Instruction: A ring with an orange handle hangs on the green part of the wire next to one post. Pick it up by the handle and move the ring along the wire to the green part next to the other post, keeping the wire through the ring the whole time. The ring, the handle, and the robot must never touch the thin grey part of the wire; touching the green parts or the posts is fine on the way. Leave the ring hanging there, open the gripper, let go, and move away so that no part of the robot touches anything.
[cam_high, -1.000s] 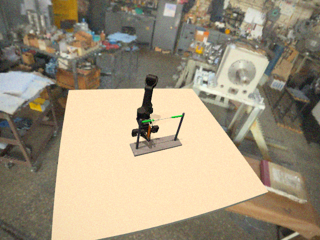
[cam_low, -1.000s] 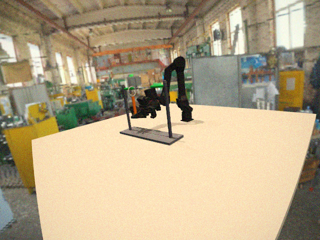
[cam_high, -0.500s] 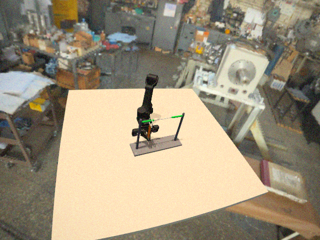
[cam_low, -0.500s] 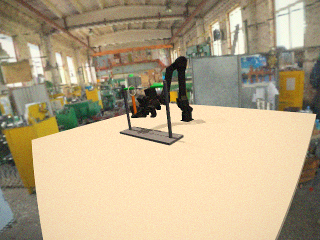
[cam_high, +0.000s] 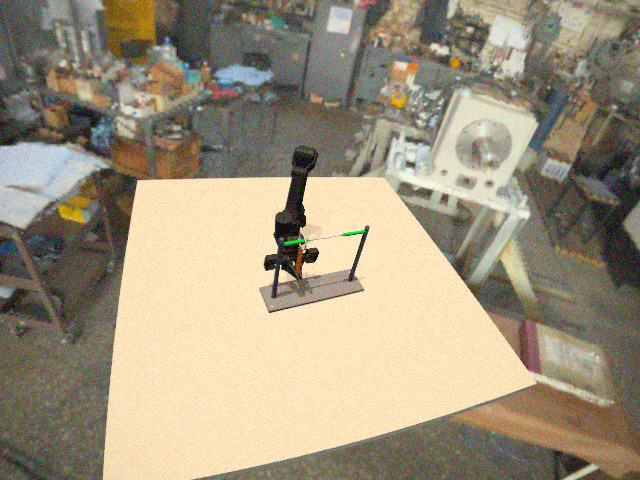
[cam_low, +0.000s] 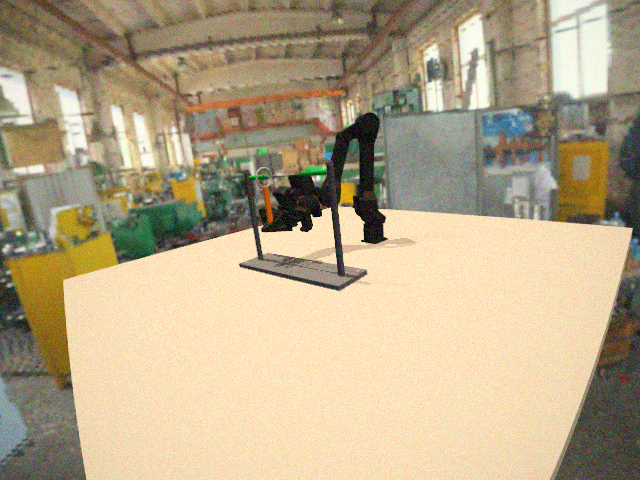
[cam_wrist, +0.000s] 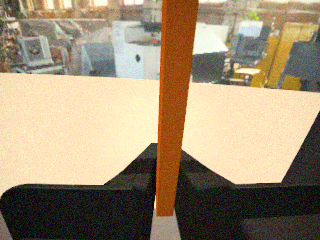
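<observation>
Ring (cam_high: 305, 244) (cam_low: 263, 168), hanging around the near green part (cam_high: 293, 242) (cam_low: 251, 177) of the wire, close to its inner end, beside the first post (cam_high: 276, 273) (cam_low: 254, 222). Pincer (cam_high: 299, 277) (cam_low: 266, 228) (cam_wrist: 161, 149) clamping on the lower end of the orange handle (cam_high: 299, 259) (cam_low: 267, 205) (cam_wrist: 172, 100), with fingers pressing from both sides. Handle standing nearly upright, ring rising above the grip.

Probably finishing the grasp and getting ready for the crossing. Before moving on, best to be centring the ring on the wire while still hanging over green, since the thin grey part (cam_high: 325, 238) (cam_low: 283, 176) is beginning just beyond. Then travelling slowly and level, following the wire's line, keeping the handle from tilting, and aiming for the far green part (cam_high: 354, 233) (cam_low: 315, 170) beside the other post (cam_high: 358, 254) (cam_low: 337, 232). Gripping so low, risking a swing at the ring with any small wrist turn.
</observation>
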